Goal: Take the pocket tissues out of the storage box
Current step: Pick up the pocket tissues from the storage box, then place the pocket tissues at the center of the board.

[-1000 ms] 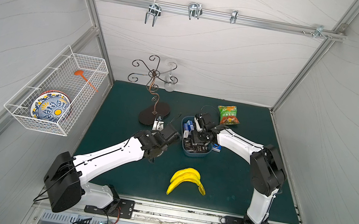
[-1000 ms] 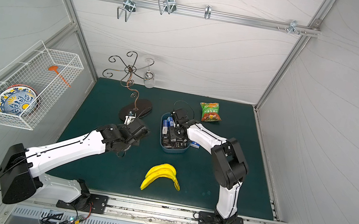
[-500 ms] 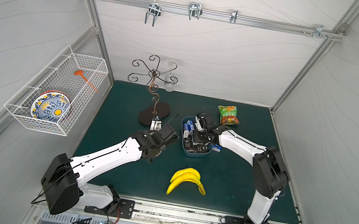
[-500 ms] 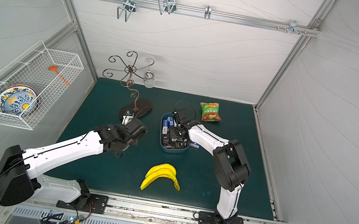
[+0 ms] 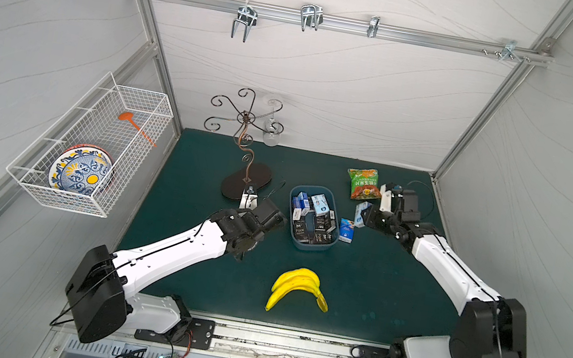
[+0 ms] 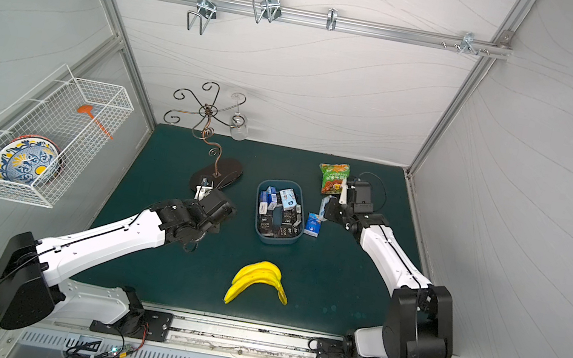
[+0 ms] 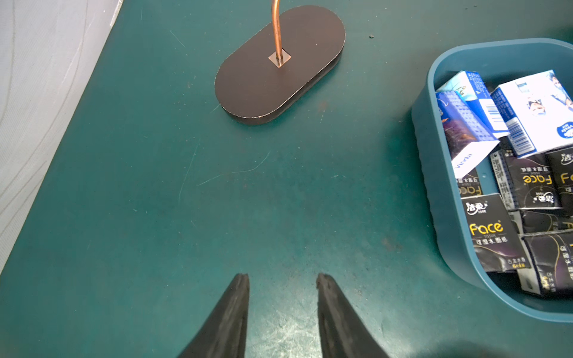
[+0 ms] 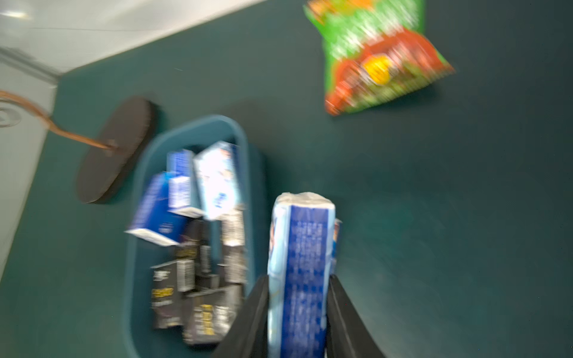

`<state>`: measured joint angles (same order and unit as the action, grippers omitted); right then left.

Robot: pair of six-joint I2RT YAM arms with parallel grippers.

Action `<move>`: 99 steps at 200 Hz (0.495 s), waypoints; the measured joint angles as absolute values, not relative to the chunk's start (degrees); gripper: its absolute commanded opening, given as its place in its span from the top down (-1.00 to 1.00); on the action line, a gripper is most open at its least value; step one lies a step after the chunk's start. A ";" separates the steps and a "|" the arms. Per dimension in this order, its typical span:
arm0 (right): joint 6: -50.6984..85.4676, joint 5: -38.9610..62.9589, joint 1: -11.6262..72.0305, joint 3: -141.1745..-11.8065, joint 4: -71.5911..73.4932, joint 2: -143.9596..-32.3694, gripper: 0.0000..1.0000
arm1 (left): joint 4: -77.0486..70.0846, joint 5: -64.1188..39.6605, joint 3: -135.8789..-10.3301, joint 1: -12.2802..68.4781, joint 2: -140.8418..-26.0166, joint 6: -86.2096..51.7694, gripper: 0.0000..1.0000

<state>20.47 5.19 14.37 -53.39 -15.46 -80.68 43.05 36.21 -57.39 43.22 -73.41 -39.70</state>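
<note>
Pocket tissues (image 8: 299,272) clamped; right gripper (image 8: 297,285) outside box rim (image 8: 248,173).

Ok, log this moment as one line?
right end effector: shut on blue tissue pack, beside box | left end effector: empty | one pack on mat

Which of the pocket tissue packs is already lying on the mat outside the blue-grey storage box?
The blue-and-white tissue pack lying flat just beside the blue-grey plastic storage box. Another blue pack is clamped in the right gripper; the rest remain inside.
</note>
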 measured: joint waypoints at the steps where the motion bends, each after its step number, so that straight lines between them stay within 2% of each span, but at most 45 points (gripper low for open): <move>1: 20.51 5.28 14.26 -53.21 -15.46 -80.68 0.37 | 43.05 36.18 -57.39 43.22 -73.41 -39.70 0.19; 76: 21.74 10.41 11.86 -46.65 -9.96 -87.66 0.38 | 43.05 35.40 -57.41 43.22 -74.06 -39.68 0.20; 99: 22.09 11.03 11.60 -46.33 -8.45 -90.04 0.27 | 43.05 35.38 -57.41 43.22 -74.06 -39.68 0.20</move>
